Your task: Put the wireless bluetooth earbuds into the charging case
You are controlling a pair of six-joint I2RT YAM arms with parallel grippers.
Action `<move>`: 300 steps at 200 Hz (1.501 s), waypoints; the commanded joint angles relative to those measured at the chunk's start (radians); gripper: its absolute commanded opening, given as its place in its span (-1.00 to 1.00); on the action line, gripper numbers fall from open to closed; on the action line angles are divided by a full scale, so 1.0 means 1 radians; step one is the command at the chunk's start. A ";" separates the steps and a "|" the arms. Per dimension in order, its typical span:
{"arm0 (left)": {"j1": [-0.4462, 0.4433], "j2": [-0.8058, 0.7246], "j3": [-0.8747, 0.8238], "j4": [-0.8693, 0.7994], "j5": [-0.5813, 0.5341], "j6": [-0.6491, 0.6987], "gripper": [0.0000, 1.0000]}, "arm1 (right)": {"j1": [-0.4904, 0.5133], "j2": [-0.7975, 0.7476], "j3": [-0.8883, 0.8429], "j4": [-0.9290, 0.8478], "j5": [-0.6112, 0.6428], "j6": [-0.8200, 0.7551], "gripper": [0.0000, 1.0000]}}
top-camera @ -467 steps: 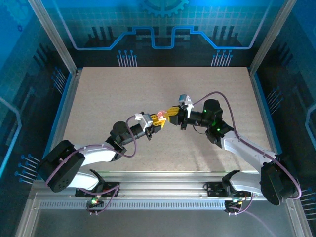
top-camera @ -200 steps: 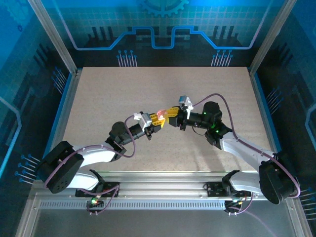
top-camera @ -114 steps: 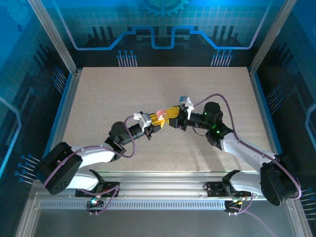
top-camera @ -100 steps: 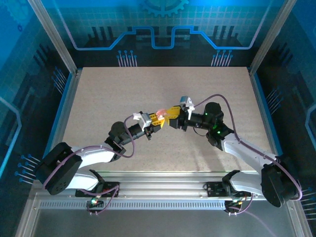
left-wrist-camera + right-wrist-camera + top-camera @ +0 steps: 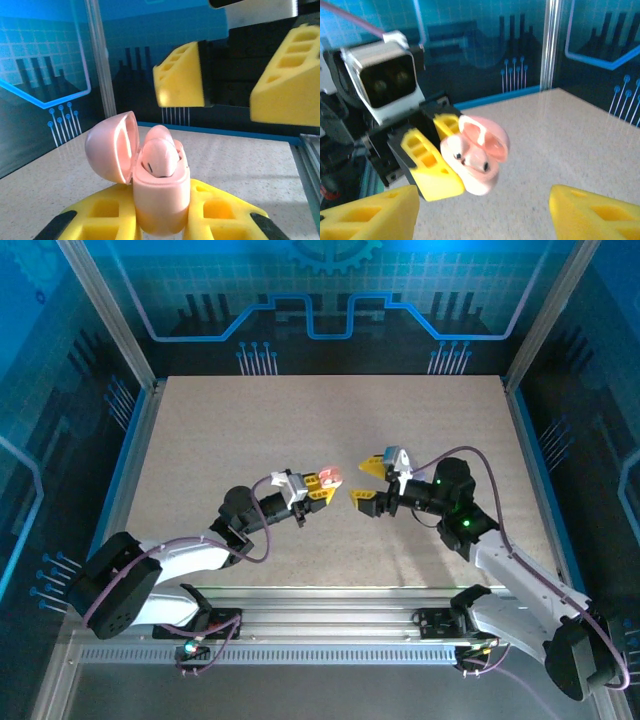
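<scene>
With the earbuds (image 5: 159, 155) seated, the open case (image 5: 160, 200) is gripped by the left pincer (image 5: 320, 487); the right pincer (image 5: 366, 482), spread open and empty, is judged needed next to press the lid (image 5: 112, 147) shut.

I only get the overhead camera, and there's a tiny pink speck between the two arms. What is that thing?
Observer: The left wrist camera shows it up close: a pink charging case, with its lid swung open to one side.
Operator: Is anything inside it?
Observer: Yes, two pink earbuds sit side by side in the base.
Operator: So what keeps it off the table?
Observer: The right wrist camera shows the left gripper clamped on the lower half of the case.
</scene>
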 commanded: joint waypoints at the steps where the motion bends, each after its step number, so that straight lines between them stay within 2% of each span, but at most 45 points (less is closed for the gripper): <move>1: -0.006 -0.034 0.029 -0.016 0.092 0.044 -0.74 | -0.030 -0.001 0.067 -0.199 -0.085 -0.140 0.44; 39: -0.006 -0.052 0.053 -0.080 0.150 0.069 -0.74 | -0.048 0.049 0.150 -0.363 -0.171 -0.262 0.50; 76: -0.006 -0.052 0.066 -0.093 0.154 0.067 -0.74 | -0.041 0.126 0.210 -0.427 -0.248 -0.306 0.50; 100: -0.006 -0.053 0.072 -0.099 0.154 0.067 -0.74 | -0.026 0.162 0.246 -0.492 -0.252 -0.369 0.49; 176: -0.006 -0.044 0.087 -0.106 0.153 0.064 -0.73 | 0.040 0.258 0.360 -0.547 -0.287 -0.448 0.43; 233: -0.005 -0.046 0.086 -0.122 0.140 0.067 -0.73 | 0.028 0.203 0.376 -0.573 -0.313 -0.514 0.38; 269: -0.006 -0.046 0.083 -0.121 0.137 0.066 -0.73 | -0.028 0.120 0.315 -0.512 -0.394 -0.497 0.24; 300: -0.006 -0.046 0.081 -0.117 0.143 0.062 -0.73 | -0.053 0.096 0.289 -0.516 -0.347 -0.494 0.24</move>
